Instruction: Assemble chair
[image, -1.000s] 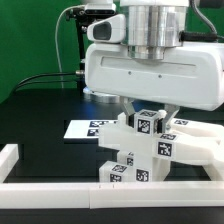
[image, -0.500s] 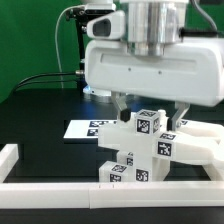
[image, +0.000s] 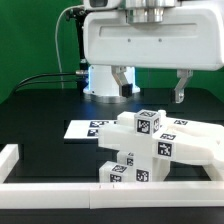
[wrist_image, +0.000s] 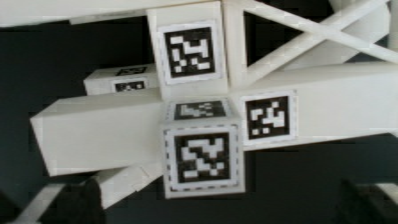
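The white chair structure stands on the black table near the front rail, a stepped stack of blocky parts with black-and-white tags. My gripper hangs above it, open and empty, one finger to the exterior view's left and the other to its right, both clear of the chair's top. In the wrist view the chair fills the frame from above, with tagged blocks and crossed bars. The dark fingertips show only at the frame's lower corners.
The marker board lies flat behind the chair at the exterior view's left. A low white border rail runs along the table's front and left edge. The robot's white base stands at the back.
My gripper has risen straight up off the chair; its fingers, earlier down beside the top block, now hang clear above it. The chair has not moved.
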